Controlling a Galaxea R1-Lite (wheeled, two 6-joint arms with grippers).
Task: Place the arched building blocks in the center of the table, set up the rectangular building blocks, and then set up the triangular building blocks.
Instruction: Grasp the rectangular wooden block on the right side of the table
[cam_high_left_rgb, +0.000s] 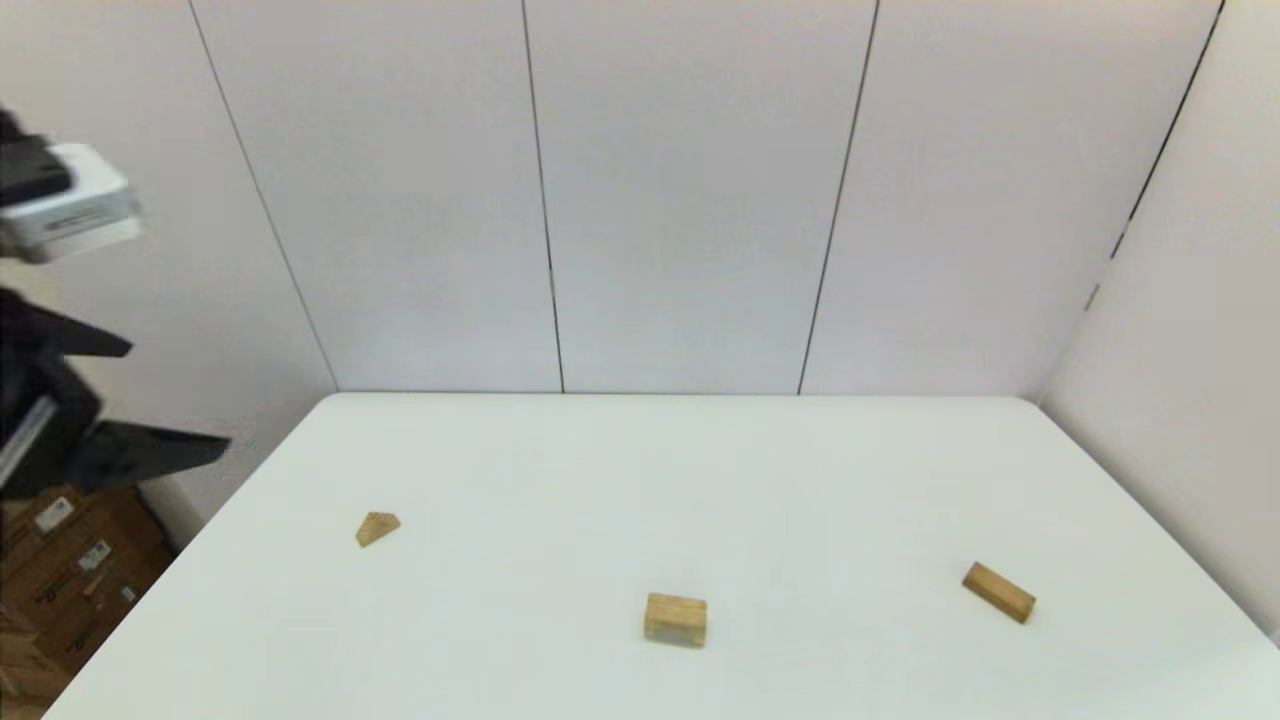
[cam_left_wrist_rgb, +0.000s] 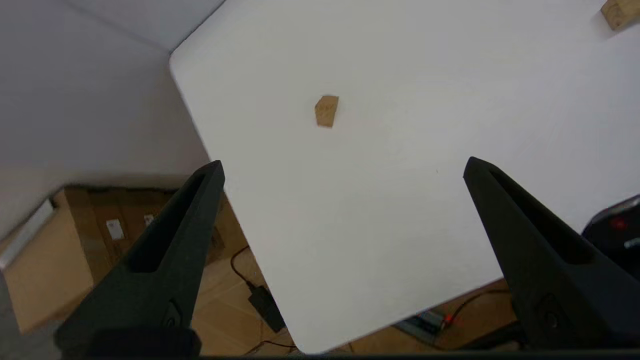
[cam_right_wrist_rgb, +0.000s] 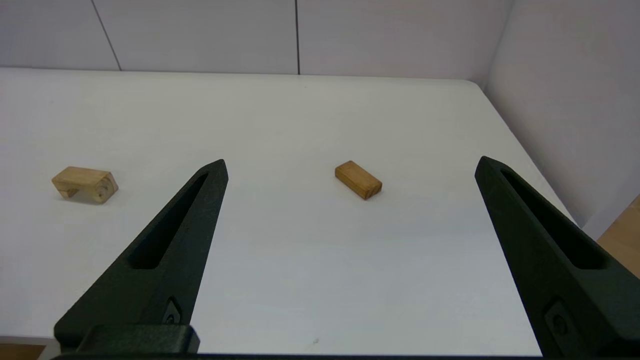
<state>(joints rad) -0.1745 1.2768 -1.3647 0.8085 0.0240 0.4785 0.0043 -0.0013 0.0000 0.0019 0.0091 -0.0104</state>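
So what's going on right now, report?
Left gripper open, raised off table's left. Right gripper open, empty. Arched block, rectangular block, triangular block untouched. Nothing blocking.

left gripper (cam_high_left_rgb: 150, 400) blurred, cut by the head view's left edge

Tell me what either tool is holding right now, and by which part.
Nothing. The left tool and right tool are both open and empty; all three blocks lie untouched on the table.

No legible text; box labels unreadable
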